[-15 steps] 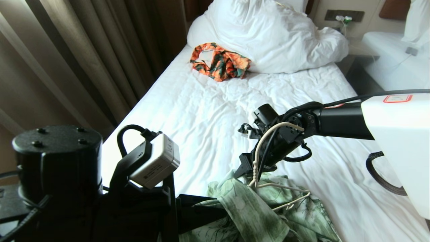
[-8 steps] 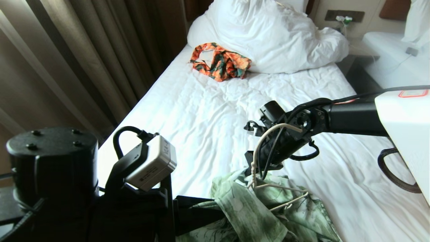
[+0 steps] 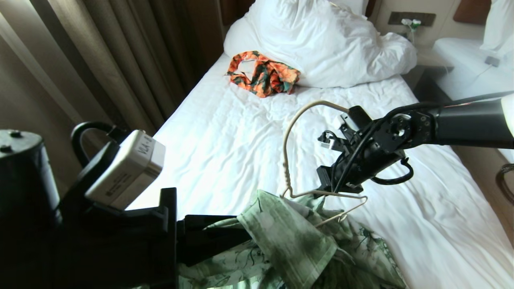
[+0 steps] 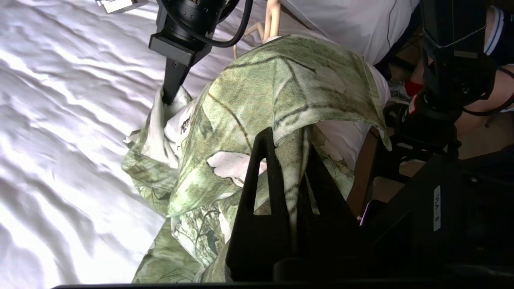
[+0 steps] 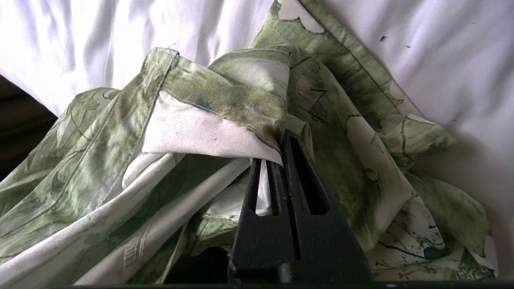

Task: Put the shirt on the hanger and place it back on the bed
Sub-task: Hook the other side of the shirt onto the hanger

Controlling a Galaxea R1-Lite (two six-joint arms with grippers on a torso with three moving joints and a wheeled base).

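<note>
the right gripper [image 5: 277,160] is clamped on the green floral shirt [image 3: 293,245] by its collar; the left gripper [image 4: 289,160] pinches another fold, holding it over the bed [image 3: 241,132], seemingly to seat the wire hanger [image 3: 289,160].

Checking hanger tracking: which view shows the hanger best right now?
Head view. The hanger shows its hook, twisted neck and part of the triangle above the shirt. The left wrist view catches only a cream bit of neck behind the shirt. The right wrist view shows none of it, only cloth.
</note>
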